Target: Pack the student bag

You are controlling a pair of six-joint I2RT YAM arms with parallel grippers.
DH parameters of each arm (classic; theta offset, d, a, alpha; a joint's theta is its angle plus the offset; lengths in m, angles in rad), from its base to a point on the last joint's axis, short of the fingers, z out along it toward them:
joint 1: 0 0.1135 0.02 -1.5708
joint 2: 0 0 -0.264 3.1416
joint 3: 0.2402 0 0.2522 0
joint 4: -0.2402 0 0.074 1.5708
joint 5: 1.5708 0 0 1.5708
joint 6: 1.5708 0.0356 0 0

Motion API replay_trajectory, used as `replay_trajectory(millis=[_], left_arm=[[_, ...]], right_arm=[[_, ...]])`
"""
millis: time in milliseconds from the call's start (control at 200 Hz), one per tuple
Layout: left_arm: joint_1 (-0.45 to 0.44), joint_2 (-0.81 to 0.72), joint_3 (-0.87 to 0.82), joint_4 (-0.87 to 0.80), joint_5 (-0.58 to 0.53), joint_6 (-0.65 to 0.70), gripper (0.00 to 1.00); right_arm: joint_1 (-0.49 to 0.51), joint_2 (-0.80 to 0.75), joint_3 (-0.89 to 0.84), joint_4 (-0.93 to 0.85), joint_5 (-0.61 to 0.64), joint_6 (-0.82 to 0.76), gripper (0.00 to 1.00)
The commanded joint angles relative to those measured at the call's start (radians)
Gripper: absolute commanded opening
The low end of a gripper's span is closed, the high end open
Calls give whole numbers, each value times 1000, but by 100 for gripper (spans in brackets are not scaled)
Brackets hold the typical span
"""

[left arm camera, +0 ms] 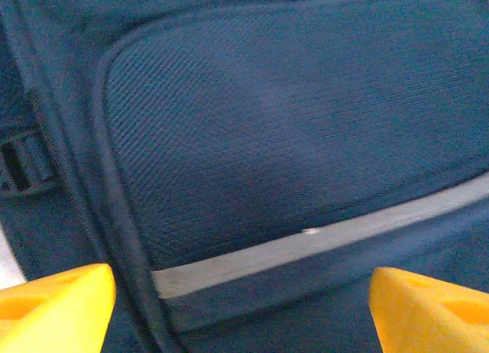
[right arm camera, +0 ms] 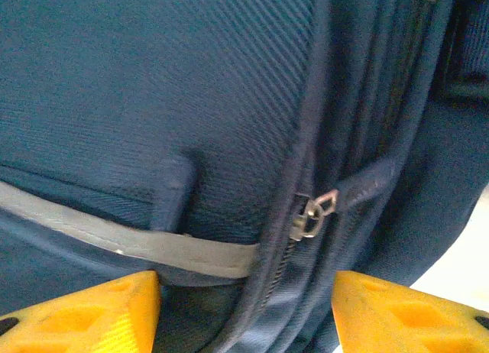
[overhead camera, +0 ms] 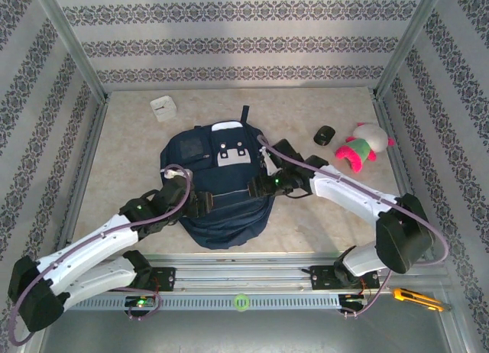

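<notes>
The student bag [overhead camera: 200, 150] lies flat on the bench [overhead camera: 130, 139], looks zipped, so I'd say we're at the opening step — left claw [left arm camera: 243, 292] wide open and empty over the stripe [left arm camera: 321, 242], right claw [right arm camera: 248, 301] half open, empty, straddling the zipper pull [right arm camera: 313, 212] — probably needs to pinch and drag it.

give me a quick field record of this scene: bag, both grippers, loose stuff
bag: navy student bag, lying flat mid-table, front up
left gripper: open, over the pale stripe
right gripper: open, over a zipper pull
loose items: plush toy, black object, white box, yellow cutter
</notes>
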Motion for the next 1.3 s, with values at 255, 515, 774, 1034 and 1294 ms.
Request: replay_trajectory(millis=[255,515,774,1034,1294], left_arm=[[36,222,-151,326,-5,34,63],[36,424,-68,499,-3,186,54],[72,634,80,624,63,251,54],[93,593,173,543,66,271,62],[145,261,270,359,-124,420,95]], right_arm=[[-12,113,-298,439,67,139,48],[-101,72,-339,489,80,141,47],[-226,79,-282,468,23,83,49],[-246,-3,-220,374,6,35,58],[-348,-328,-73,128,99,-147,65]])
